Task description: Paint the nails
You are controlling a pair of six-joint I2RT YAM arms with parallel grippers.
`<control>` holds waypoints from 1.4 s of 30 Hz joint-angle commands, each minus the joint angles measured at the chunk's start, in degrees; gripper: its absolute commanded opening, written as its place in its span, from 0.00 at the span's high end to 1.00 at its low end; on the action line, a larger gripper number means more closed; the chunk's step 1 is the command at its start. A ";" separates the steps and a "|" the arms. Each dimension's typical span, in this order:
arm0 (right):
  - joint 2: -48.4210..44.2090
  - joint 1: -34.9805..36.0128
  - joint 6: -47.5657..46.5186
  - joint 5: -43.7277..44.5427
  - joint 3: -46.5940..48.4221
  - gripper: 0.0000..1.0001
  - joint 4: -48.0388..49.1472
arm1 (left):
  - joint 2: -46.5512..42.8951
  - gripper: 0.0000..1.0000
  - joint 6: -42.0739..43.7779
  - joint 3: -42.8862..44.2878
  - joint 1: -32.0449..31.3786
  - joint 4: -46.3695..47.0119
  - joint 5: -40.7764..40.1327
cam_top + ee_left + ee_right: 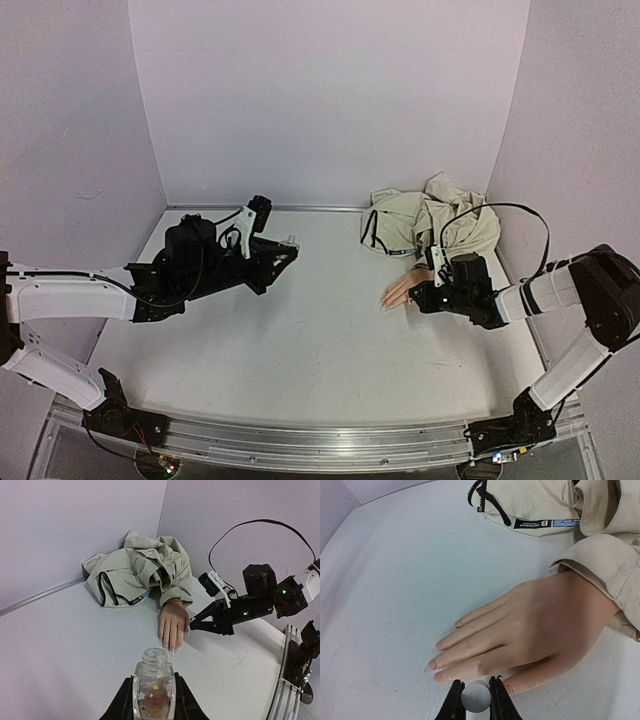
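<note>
Nails (pixel 429 667): tiny, hard, glossy, long and pointed, fixed to the fingertips of the mannequin hand (pixel 535 630). They are judged stiff and slippery, so only a light brush stroke is called for. No hold is to be taken on them. If steadying is needed, the back of the hand or the wrist by the sleeve (pixel 600 555) is the better spot. The hand looks light and rigid and is likely to slide on the table (pixel 300 350) if pushed.

The hand is laid palm down, fingers close together, with the wrist tucked in the beige sleeve of the crumpled jacket (pixel 140 570).

Right gripper (pixel 476 686): closed nearly all the way on a round whitish cap (pixel 475 698), seen end-on; no brush can be made out. The thumb tip is just beside the outer side of one finger (pixel 498 702). The four fingernails lie ahead of the fingers and off to the other side, near but not touched. Thin reddish marks are seen at some nail edges; paint or not cannot be told.

Left gripper (pixel 154 702): clamped on a small clear bottle (pixel 154 680), upright, neck uncapped. The nails lie straight ahead beyond the bottle mouth, well apart from these fingers (pixel 122 705) in the top view.
</note>
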 commanded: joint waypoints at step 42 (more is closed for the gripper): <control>-3.37 0.53 0.64 5.33 0.20 1.00 -0.45 | -1.42 1.00 -0.12 2.16 0.27 3.48 0.41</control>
